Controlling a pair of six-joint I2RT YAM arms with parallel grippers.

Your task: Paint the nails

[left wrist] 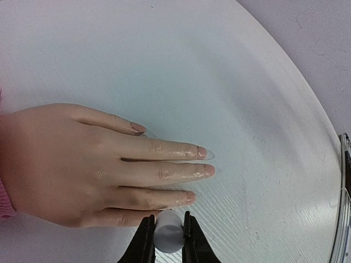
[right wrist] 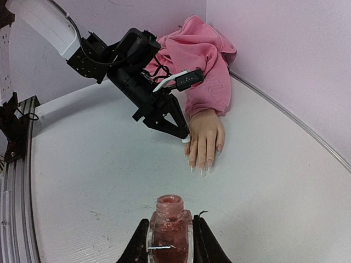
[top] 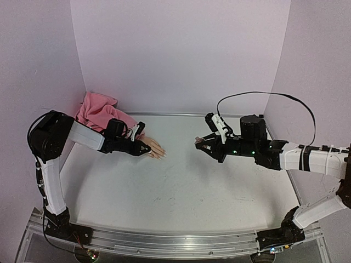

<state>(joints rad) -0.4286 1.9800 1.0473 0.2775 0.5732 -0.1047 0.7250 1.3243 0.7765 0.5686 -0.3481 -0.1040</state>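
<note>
My left pincer is clamped on a white cap, just beside the mannequin hand. Its nails sit at 1 o'clock on the surface. My right pincer grips an open-necked polish bottle, with the mannequin hand at 12 o'clock, well apart.

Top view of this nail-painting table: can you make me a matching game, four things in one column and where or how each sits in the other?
Things:
1. polish bottle
2. white cap
3. mannequin hand
4. pink sleeve

Places or states:
a. lies flat on the table, palm down
b. bunched at the far left corner
c. uncapped, clamped in the right gripper
d. pinched in the left gripper, beside the fingers

Pairs: 1-c, 2-d, 3-a, 4-b
</note>
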